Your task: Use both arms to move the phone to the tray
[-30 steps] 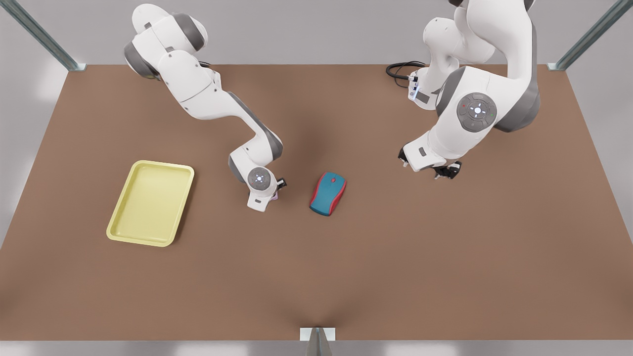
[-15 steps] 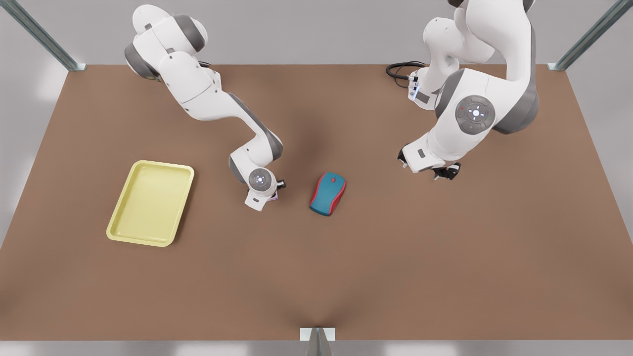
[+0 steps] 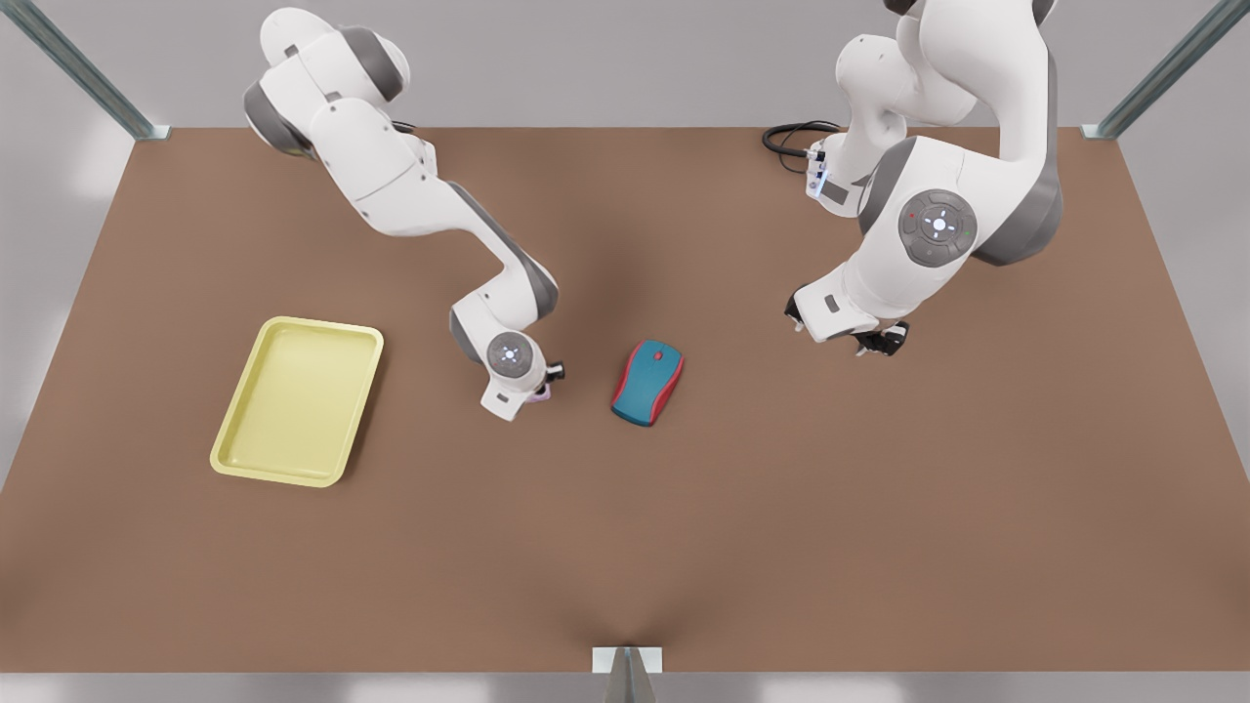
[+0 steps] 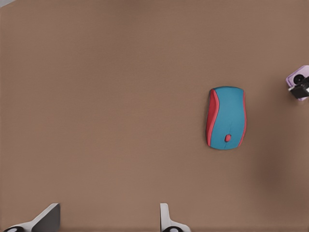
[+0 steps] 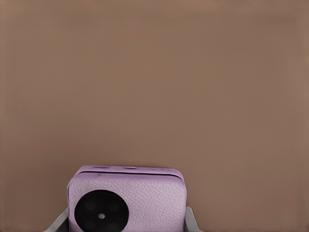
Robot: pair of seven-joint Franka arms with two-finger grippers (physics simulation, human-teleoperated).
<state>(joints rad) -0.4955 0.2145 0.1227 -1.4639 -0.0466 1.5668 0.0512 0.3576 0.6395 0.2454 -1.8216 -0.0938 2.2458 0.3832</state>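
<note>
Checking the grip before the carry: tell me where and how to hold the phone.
Pinch the phone across its two opposite side edges, coming down from above. It is a thin slab, so those edges probably give flat, parallel faces. The right gripper has its jaws on those sides now. The left gripper waits open beyond the mouse.

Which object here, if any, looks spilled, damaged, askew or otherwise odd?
Nothing stands out. The phone sits between the right gripper's fingers, intact. The mouse lies flat on the table, and the tray rests level. The left gripper hangs open above bare table.
</note>
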